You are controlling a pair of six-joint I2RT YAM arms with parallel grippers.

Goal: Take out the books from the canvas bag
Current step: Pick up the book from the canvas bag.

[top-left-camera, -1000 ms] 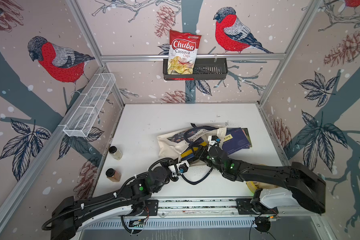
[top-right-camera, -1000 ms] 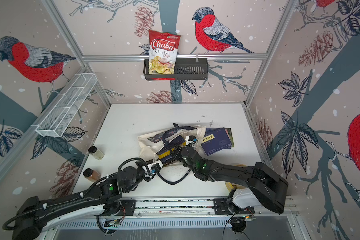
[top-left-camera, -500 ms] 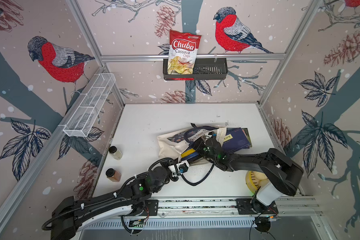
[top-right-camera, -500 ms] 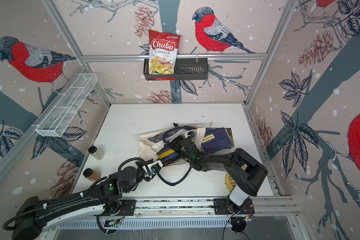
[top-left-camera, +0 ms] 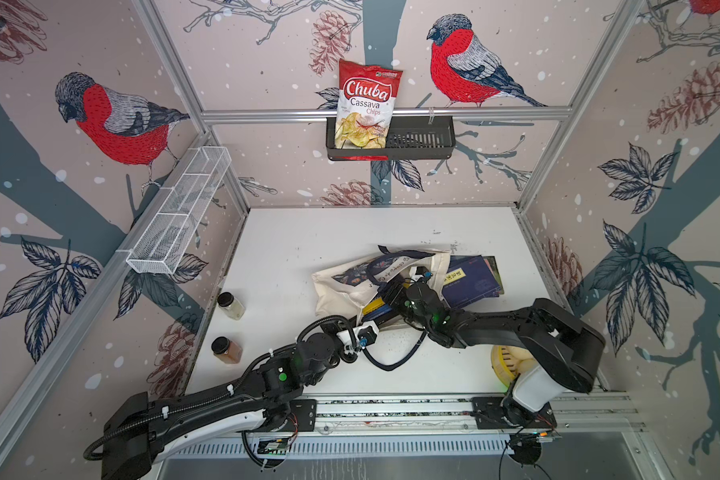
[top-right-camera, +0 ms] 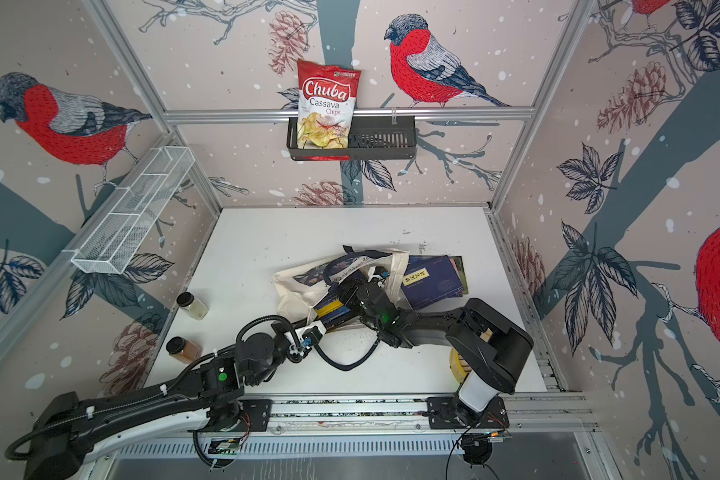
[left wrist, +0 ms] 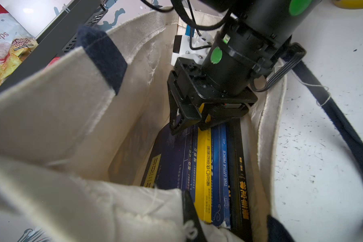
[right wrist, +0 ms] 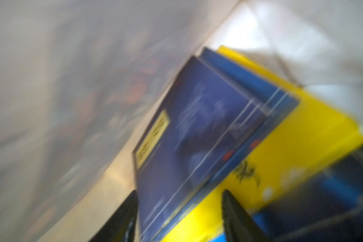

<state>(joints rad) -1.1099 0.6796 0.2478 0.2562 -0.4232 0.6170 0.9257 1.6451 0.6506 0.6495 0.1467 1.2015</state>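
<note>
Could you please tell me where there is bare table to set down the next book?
Free: the broad strip of table between the canvas bag and the back wall, and the patch between the two jars and the bag. Crowded: the right side, with the removed books and the right arm.

Top views bright, even, sharp, soft shadows. Left wrist view sharp, edges bowed. Right wrist view motion-blurred, books (right wrist: 199,134) smeared.

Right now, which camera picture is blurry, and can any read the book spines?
Right wrist view: motion-smeared, yellow label on the navy paperback unreadable. Left wrist view: sharp, "The Little Prince" legible on a blue spine inside the cream canvas bag. Both top views: crisp, evenly lit, spines too small.
</note>
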